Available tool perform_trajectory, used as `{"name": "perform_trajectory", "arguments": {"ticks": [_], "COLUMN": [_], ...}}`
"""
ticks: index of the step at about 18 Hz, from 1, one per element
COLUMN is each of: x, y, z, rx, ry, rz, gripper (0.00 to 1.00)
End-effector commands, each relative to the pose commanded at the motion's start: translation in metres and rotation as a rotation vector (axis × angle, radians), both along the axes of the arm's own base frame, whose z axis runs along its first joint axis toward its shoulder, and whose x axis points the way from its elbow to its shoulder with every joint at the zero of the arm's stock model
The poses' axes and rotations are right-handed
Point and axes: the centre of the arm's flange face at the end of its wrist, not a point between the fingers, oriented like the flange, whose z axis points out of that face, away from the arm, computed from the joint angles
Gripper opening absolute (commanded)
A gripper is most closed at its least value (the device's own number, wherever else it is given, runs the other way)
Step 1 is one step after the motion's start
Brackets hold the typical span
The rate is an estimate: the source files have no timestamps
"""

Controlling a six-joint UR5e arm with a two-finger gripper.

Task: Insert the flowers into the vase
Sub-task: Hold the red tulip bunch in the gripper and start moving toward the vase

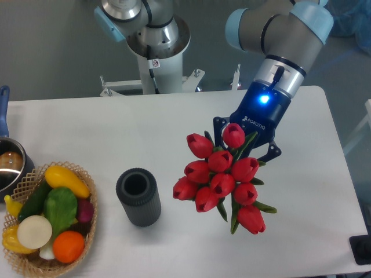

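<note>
Your gripper (246, 142), seemingly clenched on the bunch of red artificial tulips (223, 176), has the dark ribbed cylinder vase (138, 197) to its left in the picture, mouth upward.

stems: hidden by buds | pot (8, 162): cut off left

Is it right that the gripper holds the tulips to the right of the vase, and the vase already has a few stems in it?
Not quite. The camera view shows the vase with an empty mouth, no stems in it. The rest holds: the gripper holds the tulips to the right of the vase.
</note>
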Motion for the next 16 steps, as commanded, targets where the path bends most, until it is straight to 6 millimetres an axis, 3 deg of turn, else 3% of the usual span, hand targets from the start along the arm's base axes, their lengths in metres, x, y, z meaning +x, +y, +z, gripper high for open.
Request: {"name": "perform_trajectory", "arguments": {"ticks": [16], "x": [0.011], "y": [0.005], "z": [-0.004], "rx": [0.029], "ry": [-0.027], "rz": [-0.033], "gripper": [0.18]}}
